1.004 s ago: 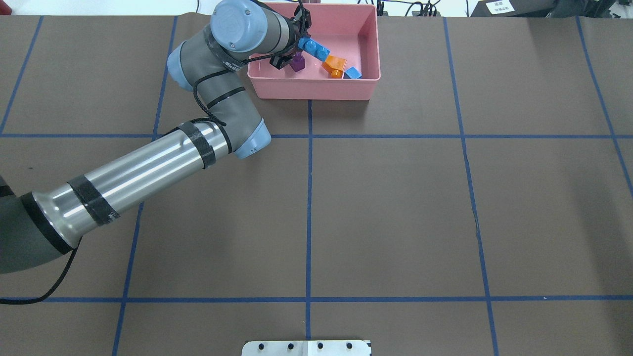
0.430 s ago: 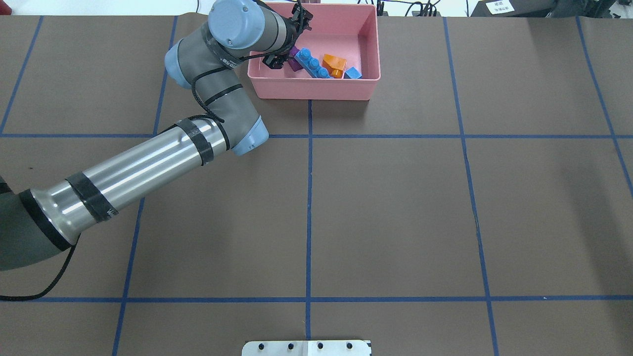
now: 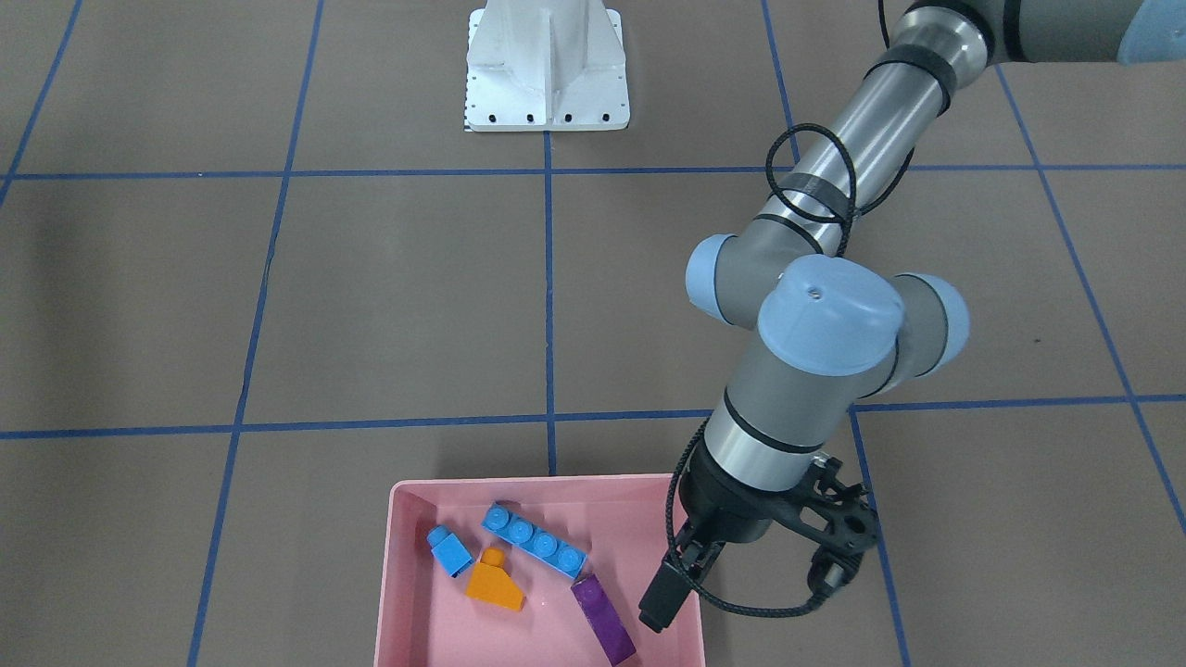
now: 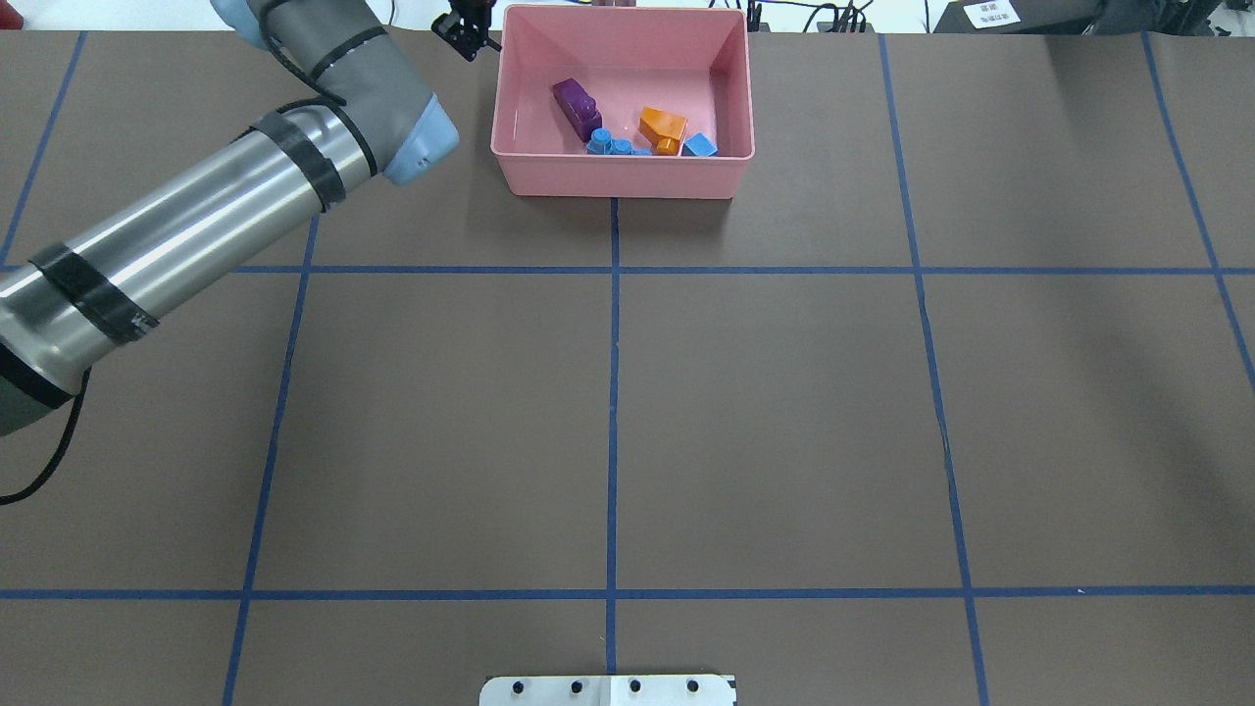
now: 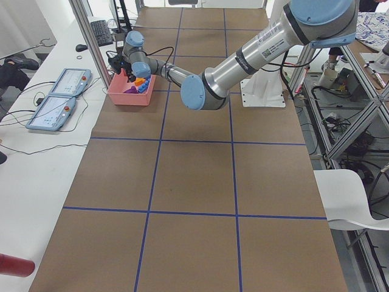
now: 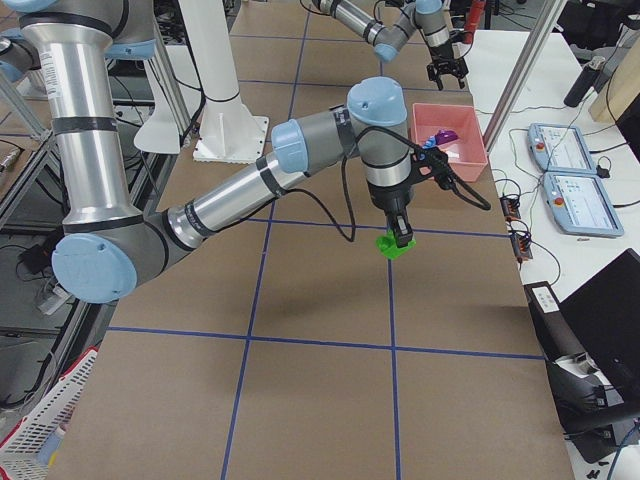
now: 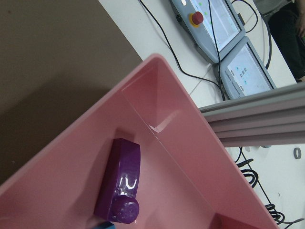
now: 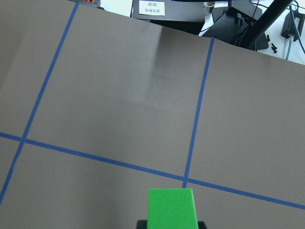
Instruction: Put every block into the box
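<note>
In the pink box (image 4: 627, 182) four bricks are laid: purple (image 4: 577, 108), long blue (image 4: 613, 147), orange (image 4: 663, 126), small blue (image 4: 700, 145). Only the green brick (image 8: 171, 209) is left, clamped in the right gripper (image 6: 399, 238) above the table (image 6: 300, 390); the left gripper (image 4: 463, 29) is found open, empty.

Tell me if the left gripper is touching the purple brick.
Apart. The overhead view shows the left gripper outside the pink box, its wall between them, while the purple brick lies inside.

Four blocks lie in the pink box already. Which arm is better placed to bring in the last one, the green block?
Right: the right gripper already holds the green block over the table, though still well away from the box. The left gripper hangs beside the box with empty jaws.
</note>
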You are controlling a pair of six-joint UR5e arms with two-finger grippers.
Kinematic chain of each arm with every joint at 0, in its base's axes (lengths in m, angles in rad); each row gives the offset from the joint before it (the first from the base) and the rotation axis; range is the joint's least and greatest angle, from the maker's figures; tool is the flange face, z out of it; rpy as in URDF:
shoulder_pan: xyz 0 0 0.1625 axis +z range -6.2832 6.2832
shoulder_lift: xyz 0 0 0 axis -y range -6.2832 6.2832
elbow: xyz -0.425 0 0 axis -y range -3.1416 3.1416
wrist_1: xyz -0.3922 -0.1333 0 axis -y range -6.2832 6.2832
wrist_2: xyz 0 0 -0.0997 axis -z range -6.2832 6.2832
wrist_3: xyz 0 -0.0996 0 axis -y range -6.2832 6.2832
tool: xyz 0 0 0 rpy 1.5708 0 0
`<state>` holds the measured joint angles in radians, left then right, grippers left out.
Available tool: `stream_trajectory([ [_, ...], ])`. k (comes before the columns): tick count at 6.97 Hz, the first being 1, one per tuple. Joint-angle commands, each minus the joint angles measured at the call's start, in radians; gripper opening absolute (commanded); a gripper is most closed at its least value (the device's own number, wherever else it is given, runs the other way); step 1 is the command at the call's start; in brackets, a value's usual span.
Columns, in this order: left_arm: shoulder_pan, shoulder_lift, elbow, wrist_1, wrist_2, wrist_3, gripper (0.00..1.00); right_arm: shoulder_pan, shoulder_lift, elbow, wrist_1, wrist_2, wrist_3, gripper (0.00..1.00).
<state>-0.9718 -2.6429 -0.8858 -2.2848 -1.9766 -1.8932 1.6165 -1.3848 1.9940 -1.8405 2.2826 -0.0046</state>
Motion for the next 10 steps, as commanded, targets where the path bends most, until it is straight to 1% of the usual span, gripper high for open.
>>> stream_trajectory([
  [1, -0.097, 0.039, -0.075, 0.126, -0.138, 0.186, 1.0, -0.143, 0.122, -0.001, -0.003, 0.015, 0.229, 0.0],
  [2, -0.148, 0.116, -0.19, 0.219, -0.174, 0.38, 1.0, -0.232, 0.209, -0.033, 0.009, 0.012, 0.367, 0.0],
  [3, -0.166, 0.136, -0.255, 0.366, -0.176, 0.605, 1.0, -0.318, 0.316, -0.082, 0.01, 0.005, 0.487, 0.0],
  [4, -0.176, 0.136, -0.266, 0.454, -0.165, 0.75, 1.0, -0.396, 0.411, -0.136, 0.013, -0.024, 0.597, 0.0],
  [5, -0.189, 0.174, -0.271, 0.453, -0.163, 0.819, 1.0, -0.464, 0.535, -0.249, 0.058, -0.085, 0.668, 0.0],
  [6, -0.202, 0.201, -0.284, 0.453, -0.157, 0.923, 1.0, -0.54, 0.626, -0.382, 0.169, -0.163, 0.804, 0.0],
  [7, -0.205, 0.274, -0.341, 0.453, -0.121, 1.021, 1.0, -0.597, 0.68, -0.529, 0.345, -0.223, 0.916, 0.0],
  [8, -0.208, 0.347, -0.401, 0.453, -0.105, 1.119, 1.0, -0.633, 0.744, -0.708, 0.524, -0.259, 1.004, 0.0],
  [9, -0.223, 0.397, -0.439, 0.455, -0.107, 1.204, 1.0, -0.667, 0.818, -0.862, 0.612, -0.311, 1.035, 0.0],
  [10, -0.225, 0.432, -0.464, 0.455, -0.107, 1.256, 1.0, -0.696, 0.837, -0.929, 0.653, -0.337, 1.037, 0.0],
])
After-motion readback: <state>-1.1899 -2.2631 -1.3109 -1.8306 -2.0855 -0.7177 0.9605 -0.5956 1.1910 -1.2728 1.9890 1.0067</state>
